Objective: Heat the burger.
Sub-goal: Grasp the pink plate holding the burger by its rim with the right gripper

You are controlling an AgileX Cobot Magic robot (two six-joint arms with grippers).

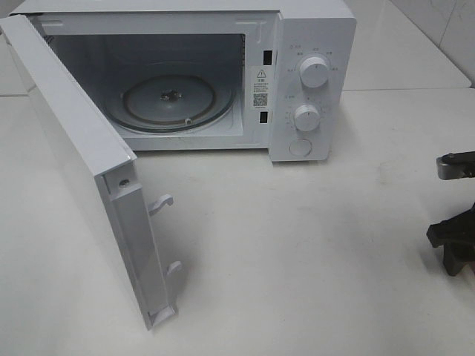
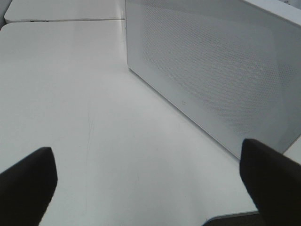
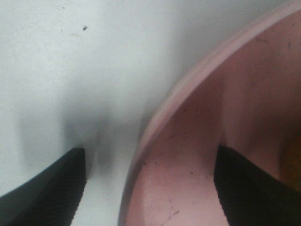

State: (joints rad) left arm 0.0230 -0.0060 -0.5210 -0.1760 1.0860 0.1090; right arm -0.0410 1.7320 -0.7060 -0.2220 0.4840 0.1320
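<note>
Nearest, 4 o'clock in high view: right gripper (image 3: 148, 155), spread wide astride rim of pink plate (image 3: 235, 94), clamping nothing. Burger not made out; orange-yellow blur at edge of plate view, possibly it, cannot tell. Left gripper (image 2: 146, 150): spread wide, empty, facing outer face of microwave door (image 1: 82, 170) at 9 o'clock. Table (image 1: 297, 245) mid-view. Farthest, 12 o'clock: microwave (image 1: 326, 30), door swung wide, turntable (image 1: 174, 96) empty. Judged: opening done; left to do: loading, shutting door, setting dials (image 1: 315, 72).

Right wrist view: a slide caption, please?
Open end effector straddling the rim of the pink plate on the white table.
</note>
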